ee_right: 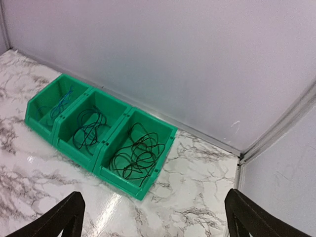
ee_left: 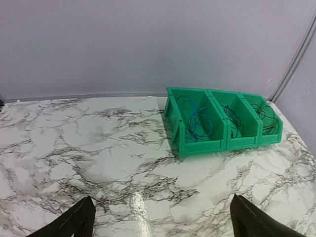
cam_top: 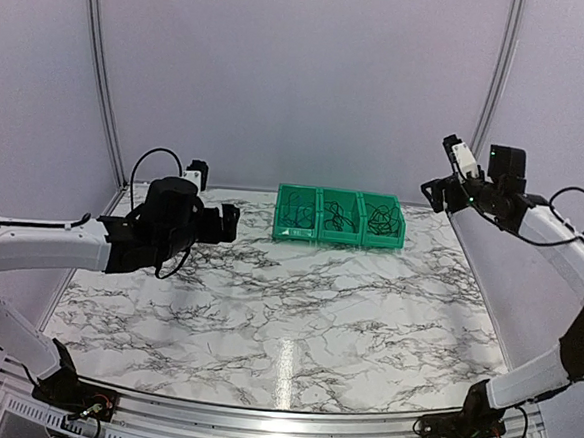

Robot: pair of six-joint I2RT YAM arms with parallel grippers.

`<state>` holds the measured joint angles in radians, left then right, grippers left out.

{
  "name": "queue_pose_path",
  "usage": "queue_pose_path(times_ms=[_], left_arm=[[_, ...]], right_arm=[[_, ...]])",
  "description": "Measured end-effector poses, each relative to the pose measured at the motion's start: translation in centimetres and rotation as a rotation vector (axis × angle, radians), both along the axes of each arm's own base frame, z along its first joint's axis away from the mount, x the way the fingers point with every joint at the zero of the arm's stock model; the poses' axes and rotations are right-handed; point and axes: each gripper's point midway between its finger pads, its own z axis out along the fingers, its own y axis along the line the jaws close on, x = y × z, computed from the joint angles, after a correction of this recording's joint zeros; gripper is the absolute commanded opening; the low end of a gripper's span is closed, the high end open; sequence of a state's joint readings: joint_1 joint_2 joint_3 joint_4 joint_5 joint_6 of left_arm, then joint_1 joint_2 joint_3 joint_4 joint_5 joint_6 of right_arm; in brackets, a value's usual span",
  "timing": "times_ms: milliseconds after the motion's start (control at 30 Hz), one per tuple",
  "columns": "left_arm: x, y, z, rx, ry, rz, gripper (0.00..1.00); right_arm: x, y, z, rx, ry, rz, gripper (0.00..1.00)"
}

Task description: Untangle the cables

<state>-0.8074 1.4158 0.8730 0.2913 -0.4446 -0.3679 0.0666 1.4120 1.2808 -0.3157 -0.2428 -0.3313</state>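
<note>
Three green bins [cam_top: 339, 217] stand in a row at the back of the marble table. Each holds thin cables in loose loops: blue cable [ee_left: 197, 121] in the left bin, black cable [ee_right: 89, 127] in the middle bin, black cable [ee_right: 139, 154] in the right bin. My left gripper [cam_top: 228, 222] hovers open and empty left of the bins; its fingertips [ee_left: 74, 222] show at the bottom of the left wrist view. My right gripper [cam_top: 436, 194] hovers open and empty, high and right of the bins; its fingertips [ee_right: 247, 215] frame bare table.
The marble table [cam_top: 296, 310] stretches from the bins to the near edge. A grey wall runs behind the bins. A metal post [ee_right: 276, 128] stands at the back right corner. A small black-and-white camera [cam_top: 196, 174] sits on my left gripper.
</note>
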Motion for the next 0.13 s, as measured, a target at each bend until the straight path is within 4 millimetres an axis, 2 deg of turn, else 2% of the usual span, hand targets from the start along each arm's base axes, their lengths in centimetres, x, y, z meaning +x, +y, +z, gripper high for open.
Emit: queue_pose_path(times_ms=[67,133], left_arm=[[0.8,0.6,0.6,0.063,0.037,0.061,0.99],[1.5,1.0,1.1,0.129,0.071,0.106,0.99]], right_arm=[[-1.5,-1.2,0.0,0.011,-0.071,-0.078,0.99],[-3.1,-2.7,-1.3,0.029,-0.098,-0.178,0.99]])
